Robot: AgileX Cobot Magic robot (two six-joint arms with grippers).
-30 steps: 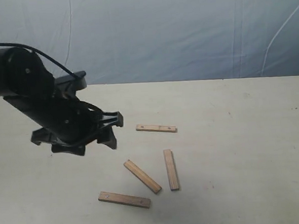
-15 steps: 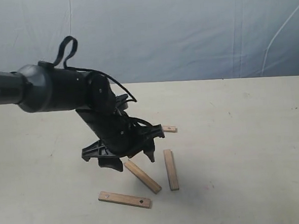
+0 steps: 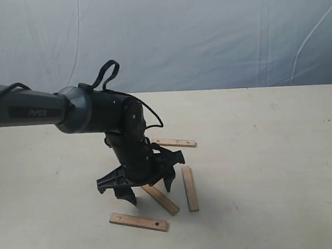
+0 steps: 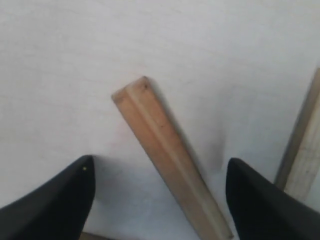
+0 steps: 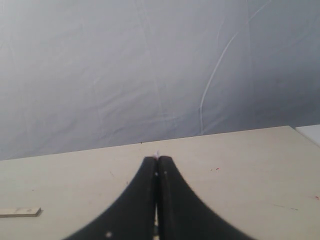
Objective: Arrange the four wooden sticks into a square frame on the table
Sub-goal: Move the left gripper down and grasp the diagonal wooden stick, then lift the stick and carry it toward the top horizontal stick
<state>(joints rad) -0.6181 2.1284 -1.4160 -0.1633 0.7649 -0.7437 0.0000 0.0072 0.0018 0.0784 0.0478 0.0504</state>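
Four light-brown wooden sticks lie loose on the pale table [image 3: 269, 152]: a far one [image 3: 177, 142], an upright one [image 3: 189, 188], a front one [image 3: 138, 222], and a diagonal one [image 3: 162, 200] partly under my left gripper [image 3: 149, 192]. That gripper hangs open just above the table, its fingers straddling the diagonal stick [image 4: 167, 155] without touching it. The upright stick [image 4: 302, 160] shows at the edge of the left wrist view. My right gripper [image 5: 157, 160] is shut and empty; it does not appear in the exterior view. One stick [image 5: 20, 212] shows far off in the right wrist view.
A blue-grey cloth backdrop [image 3: 206, 37] hangs behind the table's far edge. The black left arm [image 3: 52, 111] reaches in from the left. Bare table spreads to the right of the sticks.
My left arm has swung right and down from the left side of the table. Its open gripper now sits over the diagonal stick. The sticks have not moved.
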